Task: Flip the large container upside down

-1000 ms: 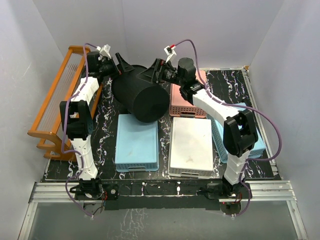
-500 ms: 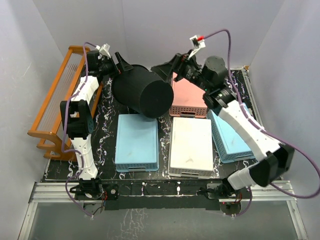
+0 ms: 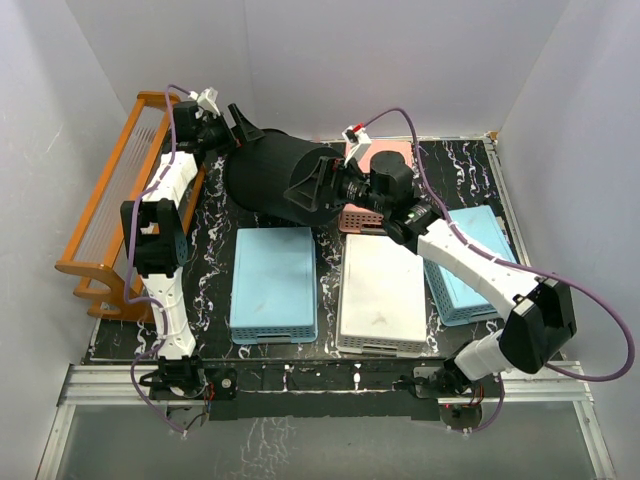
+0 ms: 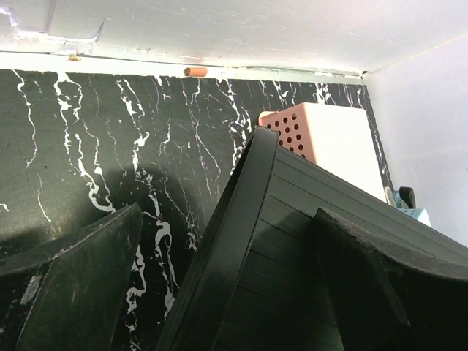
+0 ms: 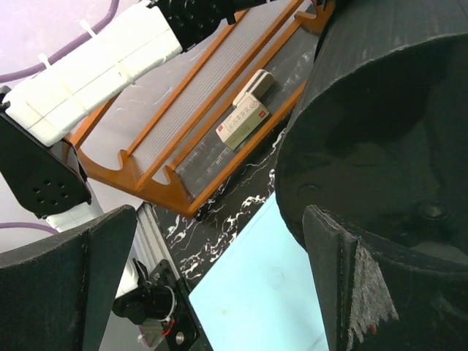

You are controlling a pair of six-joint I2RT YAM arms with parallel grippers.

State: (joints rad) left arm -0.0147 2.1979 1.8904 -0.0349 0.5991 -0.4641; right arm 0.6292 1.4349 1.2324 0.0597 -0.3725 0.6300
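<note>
The large container (image 3: 262,172), a black ribbed bin, lies tilted on its side at the back of the table, base toward the front right. My left gripper (image 3: 234,128) is open at the bin's rim end. In the left wrist view the rim (image 4: 232,241) stands between its wide-apart fingers (image 4: 73,285), with no visible contact. My right gripper (image 3: 308,190) is open in front of the bin's base. In the right wrist view the round base (image 5: 380,139) fills the right side. One of the fingers (image 5: 351,285) overlaps its lower edge. The other hangs over the table.
An orange wooden rack (image 3: 105,205) stands along the left edge, with a small box (image 5: 245,117) in it. Upturned baskets lie in front of and beside the bin: blue (image 3: 273,285), white (image 3: 380,290), pink (image 3: 395,155) and another blue (image 3: 478,262). White walls enclose the table.
My right arm swung from the bin's back right, up and over, and down in front of the bin's base. The bin's base shifted slightly. My left arm has not moved.
</note>
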